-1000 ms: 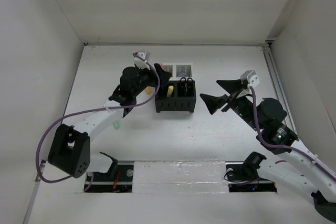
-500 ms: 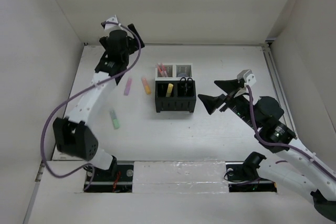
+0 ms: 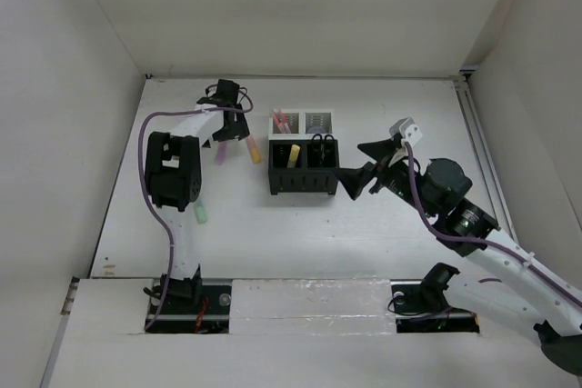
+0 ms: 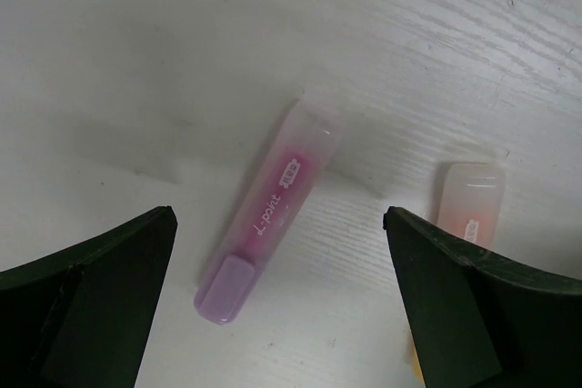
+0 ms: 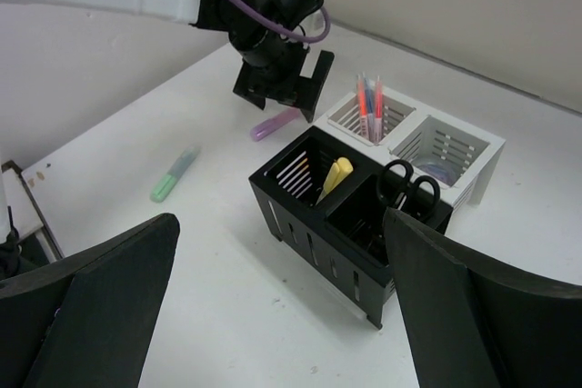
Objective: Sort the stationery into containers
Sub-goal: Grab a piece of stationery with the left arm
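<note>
Left jaws hang wide over a pink highlighter (image 4: 271, 211) lying on the white counter (image 4: 136, 61), gripping nothing. An orange highlighter (image 4: 470, 206) just beside it is partly cut off behind one finger. The right jaws, equally wide and empty, hover near the mesh organiser (image 5: 314, 243) (black compartments in front, white behind). A yellow highlighter (image 5: 335, 176) and black scissors (image 5: 407, 190) stand in separate black compartments, red pens (image 5: 368, 102) in a white one. A green highlighter (image 5: 173, 174) lies well apart. The other white compartment's contents are hard to make out.
</note>
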Motion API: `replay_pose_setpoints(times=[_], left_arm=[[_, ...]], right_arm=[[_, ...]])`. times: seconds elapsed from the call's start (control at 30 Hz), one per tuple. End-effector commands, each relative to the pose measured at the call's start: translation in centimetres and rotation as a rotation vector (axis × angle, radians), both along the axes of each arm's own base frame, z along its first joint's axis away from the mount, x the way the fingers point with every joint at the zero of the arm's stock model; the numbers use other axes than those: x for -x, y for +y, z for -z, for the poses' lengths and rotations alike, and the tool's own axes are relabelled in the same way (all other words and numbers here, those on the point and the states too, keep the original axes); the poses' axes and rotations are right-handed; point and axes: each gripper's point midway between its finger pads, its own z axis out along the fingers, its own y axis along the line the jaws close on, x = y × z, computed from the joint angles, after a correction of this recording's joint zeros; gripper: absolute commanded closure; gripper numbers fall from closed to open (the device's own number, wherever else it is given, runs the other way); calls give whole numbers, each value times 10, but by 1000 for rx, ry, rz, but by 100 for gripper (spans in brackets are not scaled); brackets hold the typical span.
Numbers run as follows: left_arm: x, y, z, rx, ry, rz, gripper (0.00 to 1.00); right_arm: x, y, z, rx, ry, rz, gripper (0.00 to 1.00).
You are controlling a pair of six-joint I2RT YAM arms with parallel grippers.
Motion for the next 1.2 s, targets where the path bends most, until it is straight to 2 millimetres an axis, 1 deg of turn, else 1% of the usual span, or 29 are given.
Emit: replay_pose_setpoints(times=[0.0, 0.03, 0.07, 0.1, 0.13, 0.2, 0.3, 0.37, 0.4, 0.43, 0.47, 0.5, 0.57, 0.6, 0.63, 0.67, 0.7, 0.73, 0.77, 0.83, 0.87, 0.9, 0.93, 0.97, 1.0, 1.03, 1.1, 1.13, 1.17], left_arm=[[-2, 8, -30, -29, -28, -31, 3], [0, 10, -25, -46, -11, -37, 4], [0, 14, -26, -62, -14, -45, 4], [3, 14, -19, -67, 8, -45, 4], [3, 15, -19, -71, 4, -56, 4], [3, 15, -19, -71, 4, -56, 8], [6, 18, -12, -83, 22, -60, 11], [10, 18, -1, -90, 53, -58, 15], [10, 17, -1, -82, 55, -55, 15], [11, 17, 5, -85, 69, -54, 15], [13, 17, 16, -90, 93, -53, 19], [11, 17, 18, -91, 94, -53, 21], [16, 18, 32, -99, 133, -52, 24], [15, 16, 34, -91, 135, -48, 31], [17, 17, 34, -93, 145, -48, 35], [18, 15, 38, -85, 156, -44, 50], [18, 15, 38, -85, 156, -44, 50], [18, 15, 38, -89, 159, -36, 66], [19, 14, 39, -81, 161, -32, 71], [18, 24, 39, -79, 161, -55, 84], [18, 22, 39, -67, 161, -60, 89], [20, 28, 42, -67, 170, -71, 93], [20, 33, 42, -66, 171, -83, 98], [20, 33, 42, -66, 171, -83, 100], [20, 39, 42, -65, 171, -95, 100], [18, 42, 36, -60, 161, -112, 100], [16, 48, 19, -88, 130, -136, 100], [10, 49, 6, -91, 97, -140, 100], [8, 51, -20, -88, 40, -166, 100]], right_arm=[[1, 2, -26, -42, -61, -21, 0], [3, 4, -26, -42, -62, -33, 0], [3, 4, -26, -42, -62, -33, 0], [3, 4, -26, -42, -62, -33, 0], [4, 5, -26, -41, -62, -42, 0], [3, 4, -26, -34, -70, -41, 0], [2, 3, -26, -27, -77, -31, 0], [4, 1, -29, -34, -85, -31, 0], [4, 1, -29, -34, -85, -31, 0], [4, 1, -29, -34, -85, -31, 0], [4, 1, -29, -28, -92, -30, 0], [4, 1, -29, -28, -92, -30, 0], [4, 1, -29, -28, -92, -30, 0], [4, 1, -29, -28, -92, -30, 0], [4, 1, -29, -28, -92, -30, 0], [5, -1, -31, -34, -99, -30, 0], [5, -1, -32, -34, -99, -30, 0], [5, -1, -32, -34, -99, -30, 0], [5, -1, -32, -34, -99, -30, 0], [5, -1, -32, -34, -99, -30, 0], [7, -2, -34, -40, -105, -30, 0], [7, -2, -34, -40, -105, -30, 0], [6, -2, -30, -34, -99, -30, 0], [6, -2, -30, -34, -99, -30, 0], [6, -2, -30, -34, -99, -30, 0], [6, -2, -30, -34, -99, -30, 0], [8, -3, -32, -40, -105, -30, 0], [8, -3, -28, -34, -99, -30, 0], [8, -3, -28, -34, -99, -30, 0]])
